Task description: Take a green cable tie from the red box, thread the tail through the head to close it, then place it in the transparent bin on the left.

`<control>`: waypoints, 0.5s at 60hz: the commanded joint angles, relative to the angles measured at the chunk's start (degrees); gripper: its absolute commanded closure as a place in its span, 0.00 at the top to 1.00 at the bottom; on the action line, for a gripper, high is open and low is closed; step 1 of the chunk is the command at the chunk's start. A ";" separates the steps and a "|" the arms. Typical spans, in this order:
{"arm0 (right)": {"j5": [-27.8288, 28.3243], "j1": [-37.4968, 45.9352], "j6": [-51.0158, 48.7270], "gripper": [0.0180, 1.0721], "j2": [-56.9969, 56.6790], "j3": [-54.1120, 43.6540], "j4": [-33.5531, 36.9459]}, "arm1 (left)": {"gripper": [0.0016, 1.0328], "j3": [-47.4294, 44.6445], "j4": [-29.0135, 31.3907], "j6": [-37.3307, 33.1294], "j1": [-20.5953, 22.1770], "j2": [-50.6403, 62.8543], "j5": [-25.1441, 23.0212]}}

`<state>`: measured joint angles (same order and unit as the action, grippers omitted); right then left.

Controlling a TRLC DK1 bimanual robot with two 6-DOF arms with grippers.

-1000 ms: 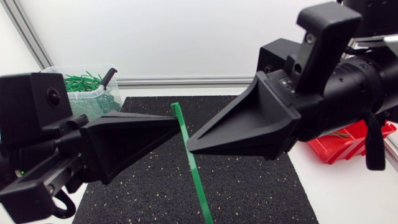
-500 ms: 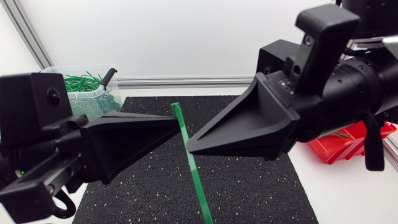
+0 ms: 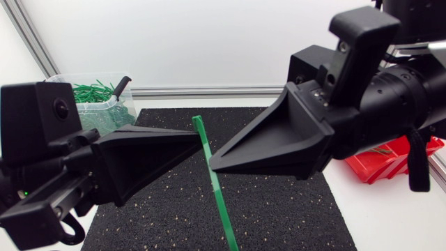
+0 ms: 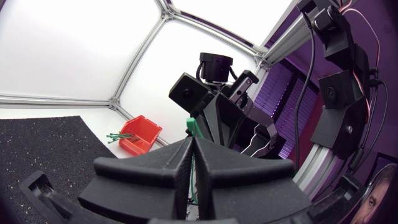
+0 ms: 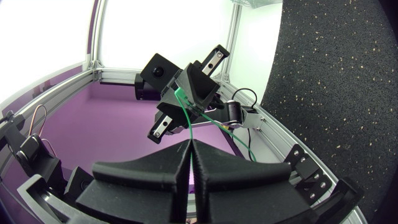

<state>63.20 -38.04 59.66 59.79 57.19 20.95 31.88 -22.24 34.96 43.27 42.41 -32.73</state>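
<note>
Glossy plastic cable tie [image 3: 217, 192], rough speckled mat [image 3: 279, 209]

White table with 1 mat and 2 containers.
The table [image 3: 390, 216] carries a black mat [image 3: 279, 209] flecked with pale specks across its middle. A clear bin [image 3: 104, 115] sits on the white surface at the mat's far left corner, holding a heap of green cable ties [image 3: 90, 92]. A red box [image 3: 390, 160] sits just beside the mat's right edge, with a few green ties inside.
</note>
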 commanded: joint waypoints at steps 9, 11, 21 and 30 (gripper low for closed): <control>-0.45 0.07 1.60 0.06 -0.11 -1.64 -0.47 | 0.04 0.90 -0.08 1.69 -0.38 0.48 -0.76; -0.45 0.07 1.60 0.06 -0.11 -1.64 -0.47 | 0.04 0.90 -0.08 1.69 -0.38 0.48 -0.76; -0.53 0.07 1.60 0.06 -0.11 -1.82 -0.47 | 0.04 1.26 0.00 1.69 -0.46 0.39 -0.76; -0.53 -0.01 1.60 0.06 -0.02 -1.82 -0.47 | 0.04 1.52 0.00 1.69 -0.55 0.48 -0.76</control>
<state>62.96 -38.04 59.66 59.79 56.88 20.95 31.88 -22.04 34.96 43.18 42.41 -32.73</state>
